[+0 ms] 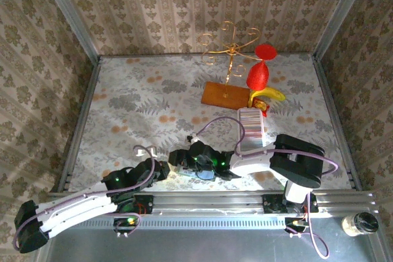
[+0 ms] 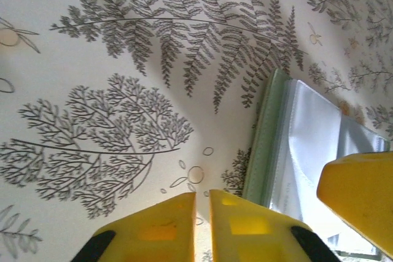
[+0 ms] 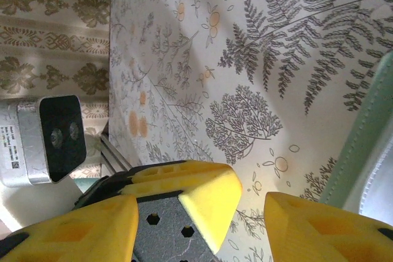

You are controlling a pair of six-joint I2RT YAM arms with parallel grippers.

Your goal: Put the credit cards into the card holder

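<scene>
The card holder (image 1: 203,175) lies open near the table's front edge, under my right wrist. Its grey-green edge (image 2: 264,139) and a pale shiny inner panel (image 2: 310,139) lie just right of my left gripper (image 2: 202,196). Those fingers stand a narrow slit apart, with only bare table between them. One yellow finger (image 2: 359,194) of my right gripper rests over the holder's inside. My right gripper (image 3: 201,205) is part open, the left gripper's tip (image 3: 215,191) lies between its fingers, and the holder's edge (image 3: 368,145) is at its right. The credit cards (image 1: 252,116) stand in a white ribbed tray.
The white ribbed tray (image 1: 253,128) sits right of centre. Behind it are a brown wooden board (image 1: 224,95) with a gold wire stand (image 1: 230,44), a red object (image 1: 259,73) and a banana (image 1: 271,94). Patterned walls enclose the table. A small jar (image 1: 359,223) stands beyond the front rail.
</scene>
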